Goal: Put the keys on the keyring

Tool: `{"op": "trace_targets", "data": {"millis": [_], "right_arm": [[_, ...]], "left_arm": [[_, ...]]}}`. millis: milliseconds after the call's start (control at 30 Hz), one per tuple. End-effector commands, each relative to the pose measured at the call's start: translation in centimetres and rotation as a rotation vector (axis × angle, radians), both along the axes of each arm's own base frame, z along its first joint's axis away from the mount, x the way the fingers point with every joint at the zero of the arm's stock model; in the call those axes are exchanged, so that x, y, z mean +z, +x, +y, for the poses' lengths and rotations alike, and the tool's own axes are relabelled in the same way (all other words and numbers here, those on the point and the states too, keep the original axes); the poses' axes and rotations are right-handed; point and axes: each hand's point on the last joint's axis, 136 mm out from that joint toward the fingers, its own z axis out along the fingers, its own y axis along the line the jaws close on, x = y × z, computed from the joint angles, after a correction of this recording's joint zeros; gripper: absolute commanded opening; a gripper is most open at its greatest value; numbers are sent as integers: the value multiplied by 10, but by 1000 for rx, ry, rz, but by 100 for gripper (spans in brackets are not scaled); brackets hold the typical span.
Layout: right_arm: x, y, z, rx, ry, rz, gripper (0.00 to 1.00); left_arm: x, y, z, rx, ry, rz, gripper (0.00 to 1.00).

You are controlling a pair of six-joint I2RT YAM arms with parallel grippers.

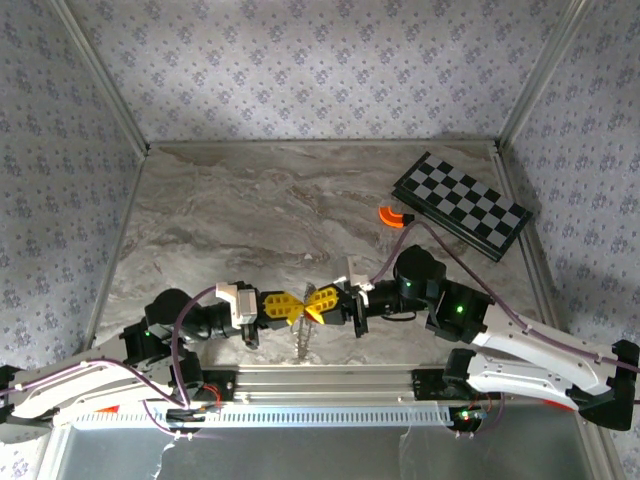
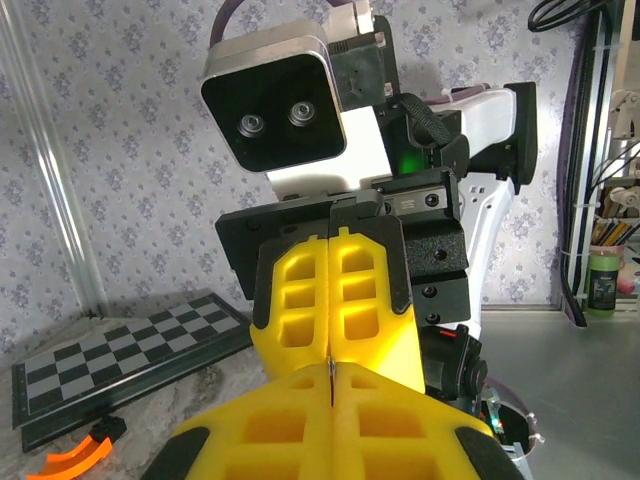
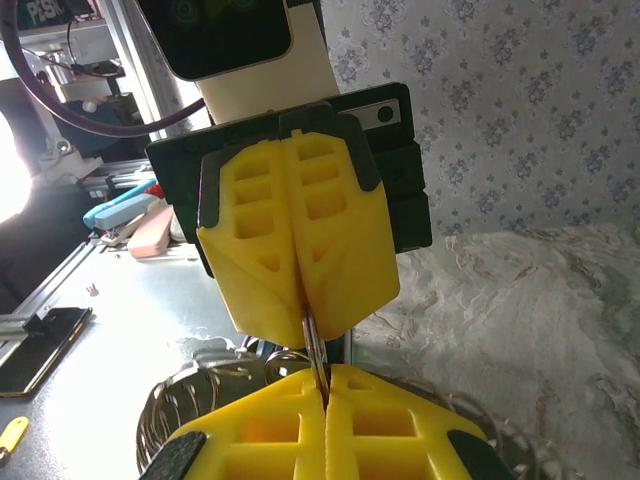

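Note:
My left gripper (image 1: 290,307) and right gripper (image 1: 318,303) meet tip to tip above the table's near middle. Both are shut on a thin silver loop of the keyring (image 3: 313,345). In the right wrist view the loop runs from the left gripper (image 3: 303,315) down into my right gripper (image 3: 323,385), and the ring's fringe of silver pieces (image 3: 190,395) hangs below. From above, the keyring (image 1: 303,340) dangles under the fingertips. In the left wrist view a metal sliver (image 2: 329,368) shows where my left gripper (image 2: 330,378) meets the right gripper (image 2: 330,350). The keys are out of view.
A black-and-white chequered board (image 1: 460,205) (image 2: 110,360) lies at the far right of the marble table, with an orange curved piece (image 1: 392,215) (image 2: 75,460) beside its left corner. An aluminium rail (image 1: 320,380) runs along the near edge. Patterned walls close in three sides.

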Motion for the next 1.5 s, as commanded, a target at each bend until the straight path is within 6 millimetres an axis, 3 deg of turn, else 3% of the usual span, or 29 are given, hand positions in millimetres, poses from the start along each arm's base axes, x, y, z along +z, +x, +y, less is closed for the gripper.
{"op": "trace_targets", "data": {"millis": [0, 300, 433, 733, 967, 1333, 1467], "right_arm": [[4, 0, -1, -11, 10, -27, 0], [5, -5, -2, 13, 29, -49, 0], [6, -8, -4, 21, 44, -48, 16], [8, -10, -7, 25, 68, -54, 15], [14, -10, -8, 22, 100, -47, 28], [21, -11, -11, 17, 155, -36, 28], [23, -11, -12, 13, 153, -39, 22]], "left_arm": [[18, -1, 7, 9, -76, -22, 0], [21, -4, 8, -5, -96, -28, 0], [24, -6, 6, -20, -100, -34, 0], [25, -9, 4, -43, -116, -24, 0], [25, -10, 2, -56, -119, -25, 0], [23, -12, -2, -74, -120, -22, 0], [22, -13, -1, -80, -132, -21, 0]]}}
